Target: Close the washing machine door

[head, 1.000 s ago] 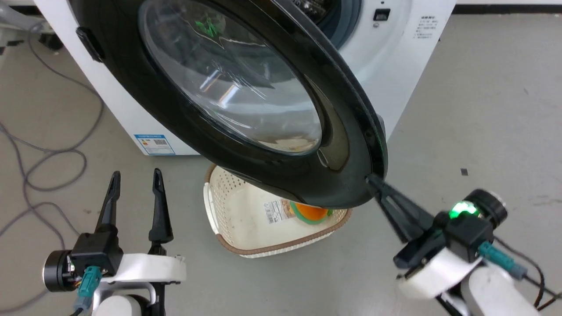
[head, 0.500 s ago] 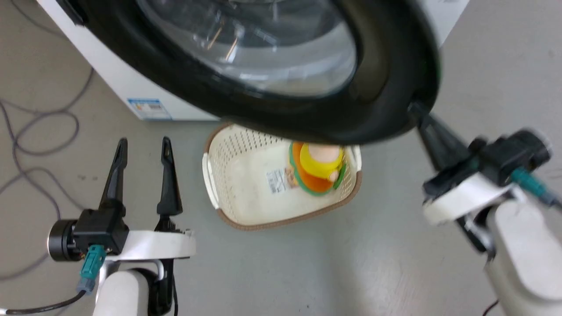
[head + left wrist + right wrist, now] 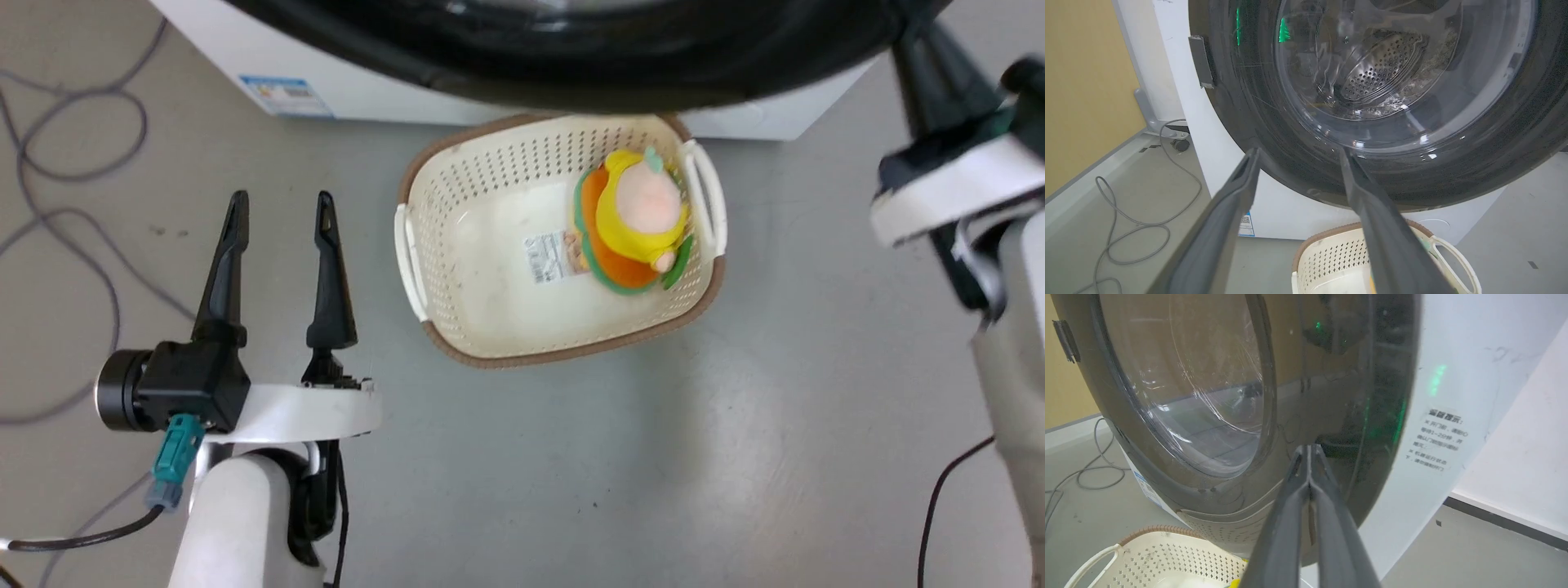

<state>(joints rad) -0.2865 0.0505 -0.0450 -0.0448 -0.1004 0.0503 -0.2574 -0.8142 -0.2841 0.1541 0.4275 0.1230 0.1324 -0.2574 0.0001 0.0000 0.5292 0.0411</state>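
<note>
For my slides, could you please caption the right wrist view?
Right gripper, fingers shut, tips at the black rim of the washing machine door, cream basket below.

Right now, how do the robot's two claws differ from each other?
The left gripper is open, fingers well apart; the right gripper is shut, fingers pressed together. The left gripper hangs free above the floor beside the basket, touching nothing; the right gripper's tips seem to rest on the black rim of the door. Both have two long dark fingers on a pale arm.
</note>
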